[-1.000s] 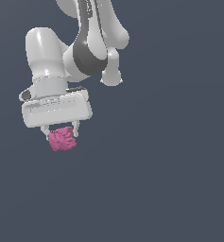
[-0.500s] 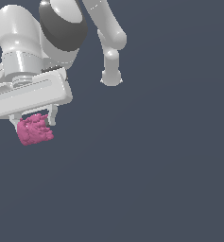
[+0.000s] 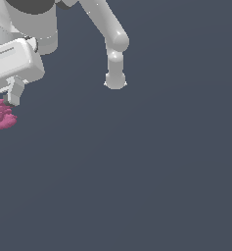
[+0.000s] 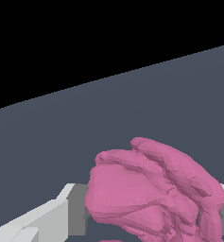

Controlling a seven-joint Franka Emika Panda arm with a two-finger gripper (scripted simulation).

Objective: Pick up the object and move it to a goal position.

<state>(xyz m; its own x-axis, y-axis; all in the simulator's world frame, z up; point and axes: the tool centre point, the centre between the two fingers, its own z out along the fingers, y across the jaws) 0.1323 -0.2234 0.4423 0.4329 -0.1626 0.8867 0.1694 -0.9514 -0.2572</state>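
1. We see the white hand (image 3: 0, 100) at the far left edge of the exterior view, high in the frame, with much of its body cut off by that edge.
2. The hand's boxy white housing sits tilted, and one short white finger (image 3: 14, 91) points down from it.
3. The second finger lies beyond the edge of the exterior view, so we cannot judge the gap from there.
4. The magenta-pink lumpy object (image 3: 0, 115) sits directly under the housing, just beside and touching the visible finger, and is partly cut off by the exterior view's left edge.
5. In the wrist view the object (image 4: 151, 194) fills the space between the two fingers, with one white and grey finger (image 4: 61, 212) against one of its sides and a sliver of the other finger showing past its opposite side.
6. We read the hand as pinching the object, its fingers pressed against the bumpy surface.
7. The object's surface is ridged and folded, with several rounded lobes.
8. The flat dark grey-blue floor (image 3: 151, 171) spreads across the rest of the exterior view, and we see no contact between it and the object.
9. The arm's pale links rise behind the hand, and its base (image 3: 115, 78) stands well apart, nearer the middle of the exterior view.
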